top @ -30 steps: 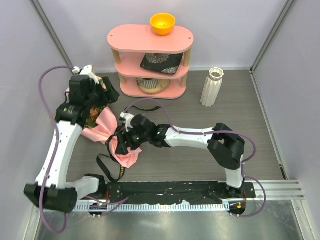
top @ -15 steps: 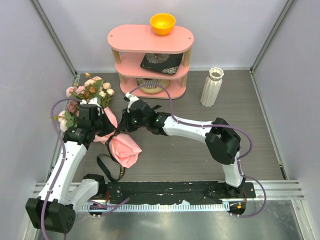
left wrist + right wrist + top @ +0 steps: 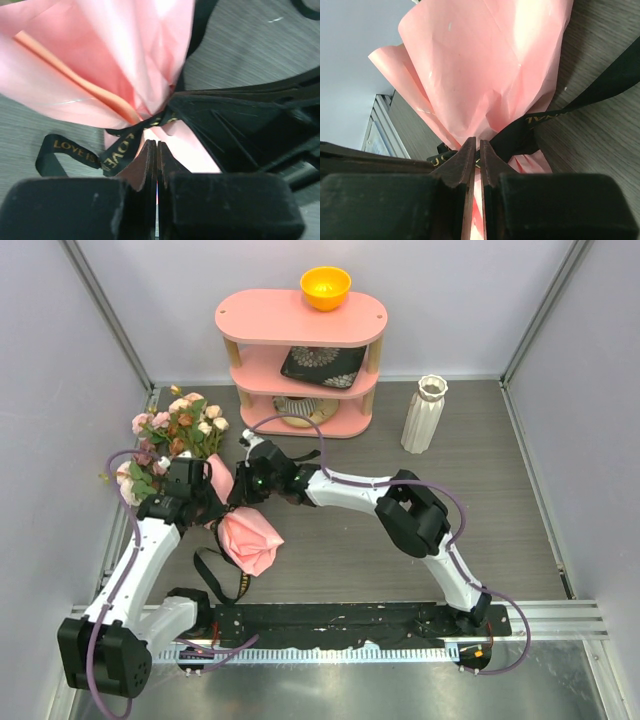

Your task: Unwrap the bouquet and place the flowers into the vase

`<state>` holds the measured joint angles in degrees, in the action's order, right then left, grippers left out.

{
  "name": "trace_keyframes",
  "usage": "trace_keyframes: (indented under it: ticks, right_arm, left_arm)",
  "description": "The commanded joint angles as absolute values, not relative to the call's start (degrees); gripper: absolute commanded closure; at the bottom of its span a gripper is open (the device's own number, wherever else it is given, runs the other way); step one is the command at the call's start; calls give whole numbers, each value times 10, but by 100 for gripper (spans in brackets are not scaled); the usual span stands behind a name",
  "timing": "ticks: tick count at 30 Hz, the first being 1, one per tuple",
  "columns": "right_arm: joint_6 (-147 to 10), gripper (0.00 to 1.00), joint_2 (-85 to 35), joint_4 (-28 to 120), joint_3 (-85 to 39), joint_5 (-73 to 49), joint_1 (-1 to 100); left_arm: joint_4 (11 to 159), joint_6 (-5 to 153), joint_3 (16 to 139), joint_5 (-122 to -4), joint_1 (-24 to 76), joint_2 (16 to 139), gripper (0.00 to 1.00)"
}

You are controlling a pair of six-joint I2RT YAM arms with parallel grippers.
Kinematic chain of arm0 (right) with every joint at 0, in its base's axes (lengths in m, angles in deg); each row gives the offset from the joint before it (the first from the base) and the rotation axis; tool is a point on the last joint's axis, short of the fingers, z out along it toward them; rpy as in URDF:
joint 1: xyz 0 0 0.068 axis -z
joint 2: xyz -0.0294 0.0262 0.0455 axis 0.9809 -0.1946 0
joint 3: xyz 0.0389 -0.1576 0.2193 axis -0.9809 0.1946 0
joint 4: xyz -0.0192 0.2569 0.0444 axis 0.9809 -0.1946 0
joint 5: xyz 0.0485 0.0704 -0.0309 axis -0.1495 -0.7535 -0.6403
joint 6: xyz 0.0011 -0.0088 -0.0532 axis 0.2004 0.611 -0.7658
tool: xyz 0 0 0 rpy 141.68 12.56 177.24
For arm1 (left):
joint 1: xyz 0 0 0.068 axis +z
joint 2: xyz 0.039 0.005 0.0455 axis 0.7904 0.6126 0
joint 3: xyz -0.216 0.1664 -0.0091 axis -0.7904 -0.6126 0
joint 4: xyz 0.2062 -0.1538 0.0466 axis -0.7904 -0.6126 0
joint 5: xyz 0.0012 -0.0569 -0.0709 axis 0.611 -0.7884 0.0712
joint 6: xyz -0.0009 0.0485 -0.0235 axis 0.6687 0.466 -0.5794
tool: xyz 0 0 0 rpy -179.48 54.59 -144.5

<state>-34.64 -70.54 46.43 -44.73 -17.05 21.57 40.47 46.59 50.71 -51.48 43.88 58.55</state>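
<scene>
The bouquet lies at the left of the table, its flowers [image 3: 172,433] pointing to the back left and its salmon-pink wrapping paper [image 3: 250,540] toward the front. A black ribbon [image 3: 215,575] ties its waist and trails forward. My left gripper [image 3: 214,508] is at the knot, jaws shut together beside the gold-lettered ribbon [image 3: 117,155] and the paper [image 3: 115,60]. From the other side my right gripper [image 3: 241,500] meets the knot, its jaws nearly together on the ribbon [image 3: 520,137] under the paper [image 3: 485,65]. The white ribbed vase [image 3: 424,415] stands upright at the back right.
A pink three-tier shelf [image 3: 300,320] stands at the back with an orange bowl [image 3: 326,287] on top and patterned dishes on its lower tiers. Walls close the left, back and right sides. The right arm's forearm [image 3: 350,490] stretches across the middle of the table.
Both arms have come in to the bouquet's tied waist and both grippers have shut. The left arm moved down off the flowers, which now show.
</scene>
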Motion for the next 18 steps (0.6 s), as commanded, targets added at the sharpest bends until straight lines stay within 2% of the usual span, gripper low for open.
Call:
trace_keyframes:
  ticks: [1,8,16,18]
  right_arm:
    - [-333,86,-693,495,-448,-187,212]
    - [-349,86,-651,513,-369,-162,209]
    - [-395,86,-643,486,-365,-129,205]
    - [-414,86,-638,469,-377,-125,205]
  left_arm:
    - [422,438,484,-454,441,581,100]
    - [444,421,470,-435,441,617,100]
    - [451,425,459,-422,441,595,100]
    - [454,434,463,-457,441,588,95]
